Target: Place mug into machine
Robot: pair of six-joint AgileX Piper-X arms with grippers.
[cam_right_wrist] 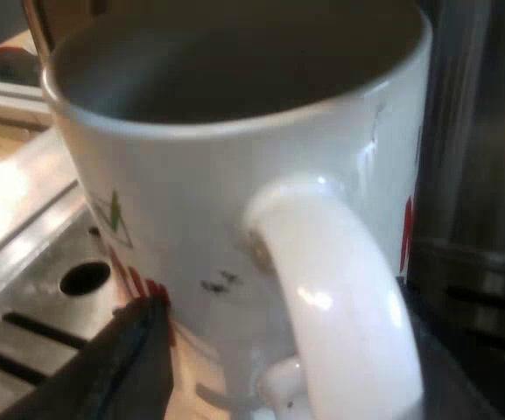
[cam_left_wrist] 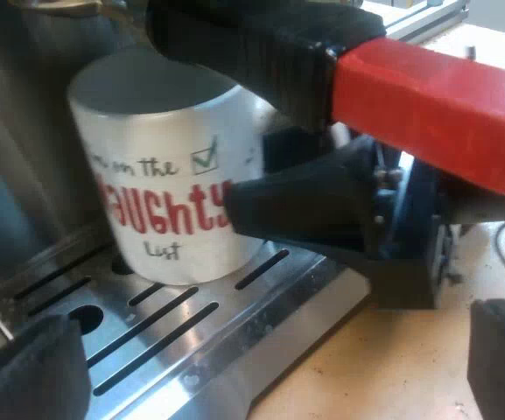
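Observation:
A white mug (cam_left_wrist: 169,188) with red "NAUGHTY" lettering stands upright on the espresso machine's slotted metal drip tray (cam_left_wrist: 160,337). Over it juts the holder's dark handle (cam_left_wrist: 252,44) with its red end (cam_left_wrist: 436,105). My left gripper (cam_left_wrist: 265,367) is open near the tray's edge, short of the mug, holding nothing. My right gripper (cam_left_wrist: 305,210) reaches the mug's side at its handle. In the right wrist view the mug's handle (cam_right_wrist: 331,297) sits between that gripper's (cam_right_wrist: 296,341) spread fingers; one black finger (cam_right_wrist: 134,359) lies against the mug's wall (cam_right_wrist: 191,210), apart from the handle.
The machine's steel front (cam_right_wrist: 475,175) rises close behind the mug. A light wooden tabletop (cam_left_wrist: 375,367) lies beyond the drip tray's edge.

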